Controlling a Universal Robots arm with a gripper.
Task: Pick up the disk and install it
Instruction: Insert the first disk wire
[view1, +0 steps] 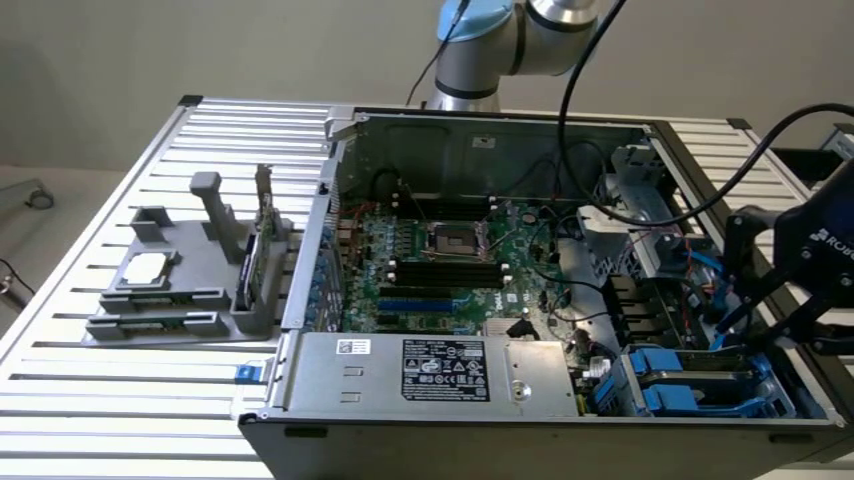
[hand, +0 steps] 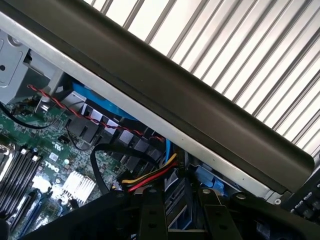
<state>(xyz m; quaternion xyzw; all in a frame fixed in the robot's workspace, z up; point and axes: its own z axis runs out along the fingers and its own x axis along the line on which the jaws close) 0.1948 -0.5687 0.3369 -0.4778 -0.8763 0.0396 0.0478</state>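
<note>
I can't tell whether my jaws are clamped on the disk (view1: 694, 375) inside the case (view1: 534, 440); seems stiff, hefty, shock-sensitive, so I'd hold it by the blue rails (view1: 661, 385).

**Arm** (view1: 474, 45): one joint housing is in view, grey with a blue end cap, joined to a polished silver link. It stands well behind the gripper, toward the exterior view's left of it.

**Cable** (view1: 566, 100): a black cable comes in from the exterior view's top edge, to the right of that joint, and hangs down in a long curve on the arm's side of the gripper.

**Gripper** (view1: 754, 330): black body with part of a white lettered mark on its side. It is nearly upright, with the working end pointing down. In the wrist view the gripper (hand: 181, 220) appears as black metal parts reaching away from the camera.

**State:** cannot be determined whether it is clamped on anything.
</note>
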